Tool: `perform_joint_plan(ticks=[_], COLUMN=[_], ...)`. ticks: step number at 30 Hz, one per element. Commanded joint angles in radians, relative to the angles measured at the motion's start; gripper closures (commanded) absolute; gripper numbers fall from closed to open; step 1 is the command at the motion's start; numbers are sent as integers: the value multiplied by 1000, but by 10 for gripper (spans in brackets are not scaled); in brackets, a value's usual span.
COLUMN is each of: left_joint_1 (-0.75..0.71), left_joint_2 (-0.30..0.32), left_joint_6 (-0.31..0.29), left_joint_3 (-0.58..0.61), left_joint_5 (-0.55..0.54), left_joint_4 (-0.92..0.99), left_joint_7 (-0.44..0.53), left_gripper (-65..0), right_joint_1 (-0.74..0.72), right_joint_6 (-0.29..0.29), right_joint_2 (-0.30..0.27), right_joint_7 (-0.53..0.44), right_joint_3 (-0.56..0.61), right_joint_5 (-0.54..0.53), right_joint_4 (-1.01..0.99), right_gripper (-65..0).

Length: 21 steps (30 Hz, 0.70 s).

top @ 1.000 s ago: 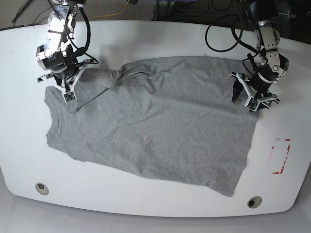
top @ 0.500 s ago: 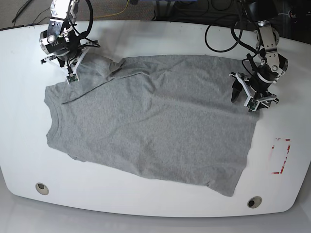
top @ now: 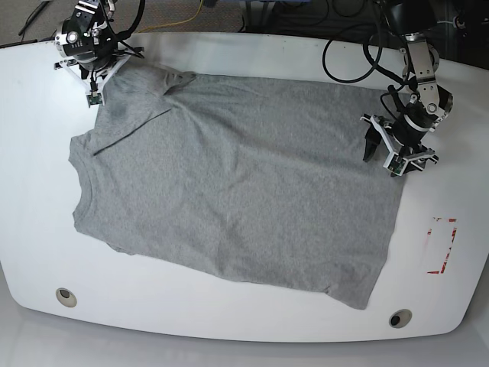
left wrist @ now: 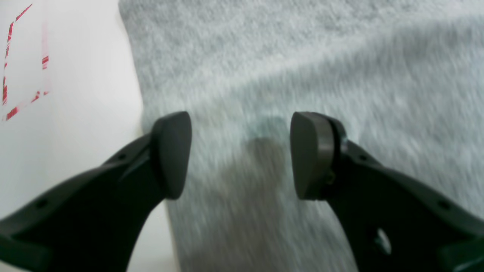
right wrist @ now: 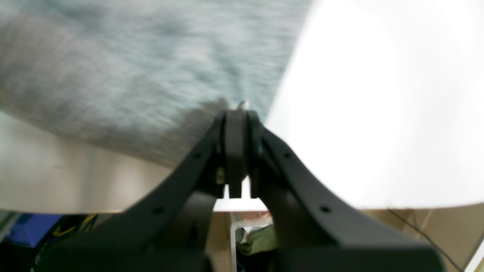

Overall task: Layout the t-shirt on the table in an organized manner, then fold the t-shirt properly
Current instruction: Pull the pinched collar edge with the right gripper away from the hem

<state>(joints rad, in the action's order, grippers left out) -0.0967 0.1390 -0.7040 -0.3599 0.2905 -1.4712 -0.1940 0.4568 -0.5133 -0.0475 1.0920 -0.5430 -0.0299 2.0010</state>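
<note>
With the t-shirt (top: pixel 237 180) lying mostly flat on the surface (top: pixel 229 321), our right fingers (top: pixel 92 98) pinching its far sleeve and our left fingers (left wrist: pixel 242 155) spread above the hem, we should draw that sleeve outward gently until its wrinkles vanish.

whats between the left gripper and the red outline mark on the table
Only bare white table, seen in the base view: the t-shirt edge ends beside the open left gripper, short of the red outline mark.
</note>
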Motion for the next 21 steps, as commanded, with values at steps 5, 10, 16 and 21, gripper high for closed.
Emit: perform_joint_plan(ticks=[5, 10, 16, 21], left_joint_1=[13, 13, 22, 25], left_joint_2=[11, 11, 11, 11], left_joint_6=[6, 6, 6, 6], left_joint_3=[-3, -1, -1, -1], left_joint_5=[-18, -18, -18, -18], left_joint_4=[-16, -16, -16, -16], left_joint_7=[18, 18, 18, 18], left_gripper=[-388, -388, -388, -388], right_joint_1=[47, 76, 89, 118], right_joint_6=[-46, -81, -81, -81], right_joint_2=[-5, 1, 19, 50], right_joint_7=[-22, -22, -17, -19], right_joint_3=[-58, -79, -76, -73], right_joint_5=[-3, -3, -3, -3], right_joint_4=[14, 11, 13, 13], right_gripper=[0, 0, 0, 0])
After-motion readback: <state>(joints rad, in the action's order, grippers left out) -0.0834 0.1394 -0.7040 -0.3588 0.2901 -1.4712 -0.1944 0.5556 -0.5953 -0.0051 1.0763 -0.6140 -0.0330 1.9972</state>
